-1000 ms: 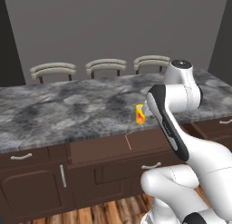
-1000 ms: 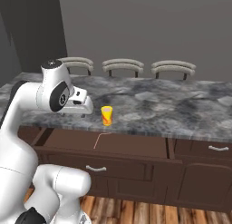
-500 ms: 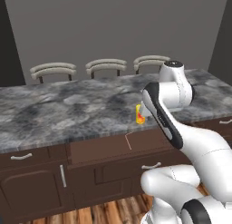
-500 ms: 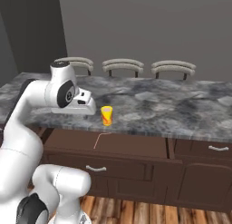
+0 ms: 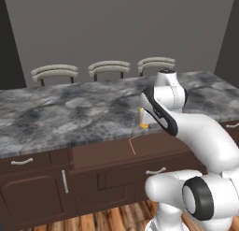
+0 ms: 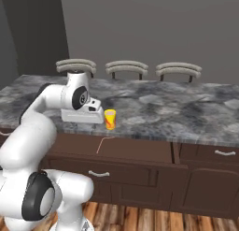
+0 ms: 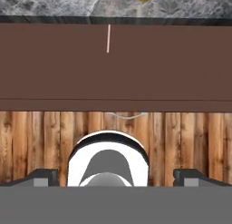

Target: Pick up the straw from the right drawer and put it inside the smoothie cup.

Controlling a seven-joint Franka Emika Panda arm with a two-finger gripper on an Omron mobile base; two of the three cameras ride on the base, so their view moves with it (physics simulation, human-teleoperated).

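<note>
a grey marble counter (image 6: 186, 111) runs above dark cabinets. the drawer (image 6: 135, 148) is pulled out, the straw (image 6: 103, 143) lying flat inside. the cup (image 6: 110, 119) stands on the counter edge. the claw (image 7: 115, 177) hangs above, spread wide, holding nothing.

The desk (image 6: 186, 108) has a grey marbled top. The smoothie cup (image 6: 110, 119) stands upright on it, near the front edge. Just under that edge the middle drawer (image 6: 140, 148) is pulled open, and the straw (image 6: 102, 144) lies flat on its brown bottom, near its back, apart from the walls. Below is a wooden floor (image 7: 190, 137).
</note>
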